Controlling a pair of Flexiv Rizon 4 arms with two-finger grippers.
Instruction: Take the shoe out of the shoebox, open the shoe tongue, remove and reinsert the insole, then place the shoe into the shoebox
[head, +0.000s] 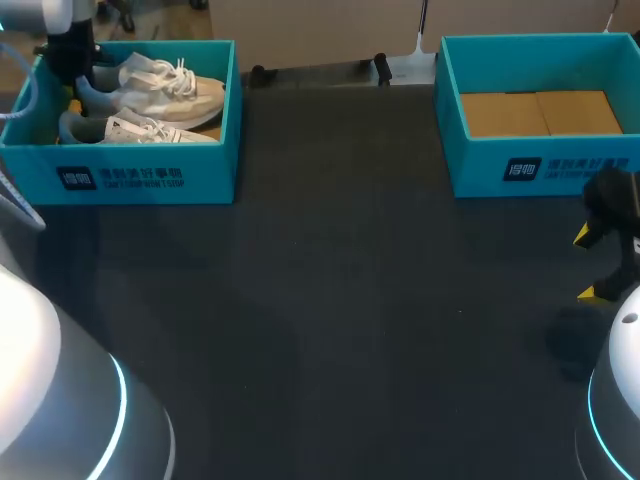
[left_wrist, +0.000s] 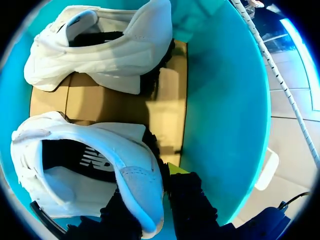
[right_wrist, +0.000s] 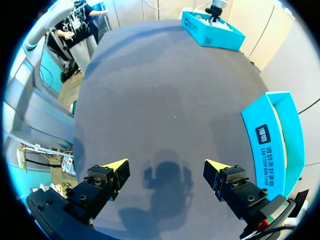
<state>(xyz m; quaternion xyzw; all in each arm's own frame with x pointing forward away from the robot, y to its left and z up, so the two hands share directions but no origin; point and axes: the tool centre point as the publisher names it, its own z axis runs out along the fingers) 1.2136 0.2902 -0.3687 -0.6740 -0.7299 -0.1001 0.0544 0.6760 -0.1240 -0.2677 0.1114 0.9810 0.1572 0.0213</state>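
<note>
Two white shoes lie in the teal shoebox (head: 150, 175) at the table's far left: a far shoe (head: 160, 85) and a near shoe (head: 135, 128). My left gripper (head: 73, 85) reaches down into the box at the heel end. In the left wrist view the left gripper (left_wrist: 150, 197) is shut on the heel collar of the closer white shoe (left_wrist: 85, 165), one finger inside and one outside. The other shoe (left_wrist: 100, 50) lies ahead of it, against the box wall (left_wrist: 225, 100). My right gripper (head: 590, 265) (right_wrist: 167, 167) hangs open over bare table at the right edge.
A second teal box (head: 540, 165) (right_wrist: 275, 135) with only a cardboard floor stands at the far right, just beyond my right gripper. The dark table mat (head: 330, 300) spreads between the two boxes.
</note>
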